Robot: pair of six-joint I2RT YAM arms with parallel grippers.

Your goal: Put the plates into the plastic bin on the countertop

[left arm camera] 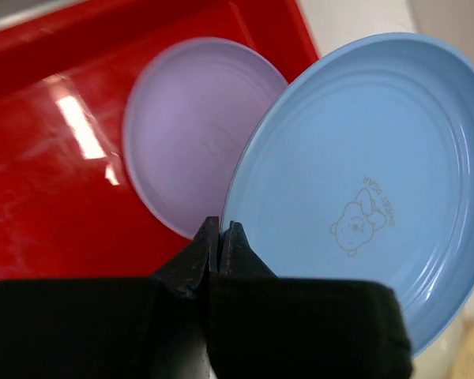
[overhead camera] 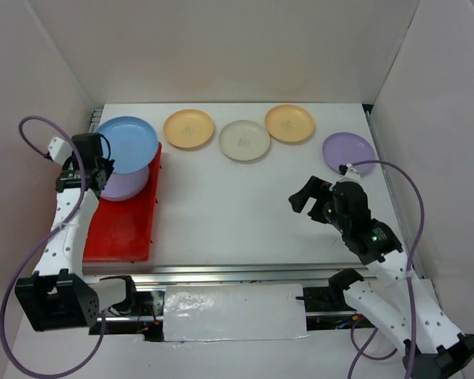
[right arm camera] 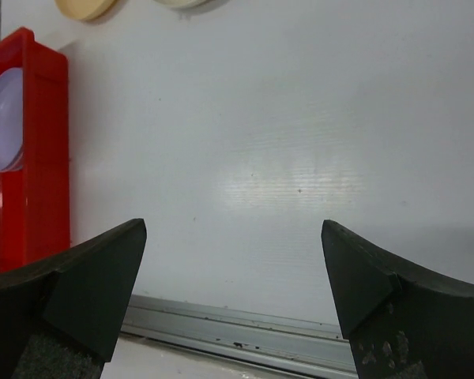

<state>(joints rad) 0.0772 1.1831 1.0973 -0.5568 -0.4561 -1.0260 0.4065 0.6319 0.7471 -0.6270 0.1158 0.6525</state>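
My left gripper (overhead camera: 103, 164) is shut on the rim of a blue plate (overhead camera: 127, 144) and holds it tilted above the far end of the red plastic bin (overhead camera: 122, 233). In the left wrist view the gripper (left arm camera: 220, 229) pinches the blue plate (left arm camera: 363, 181) over a purple plate (left arm camera: 193, 126) that lies in the bin (left arm camera: 47, 205). The purple plate also shows in the top view (overhead camera: 125, 185). On the countertop (overhead camera: 245, 213) lie two orange-yellow plates (overhead camera: 189, 128) (overhead camera: 290, 123), a cream plate (overhead camera: 244, 140) and a second purple plate (overhead camera: 348, 151). My right gripper (overhead camera: 306, 199) is open and empty over the countertop.
White walls enclose the countertop on three sides. A metal rail (right arm camera: 245, 328) runs along the near edge. The right wrist view shows the bin's end (right arm camera: 35, 150) with the purple plate (right arm camera: 4, 118) at the left.
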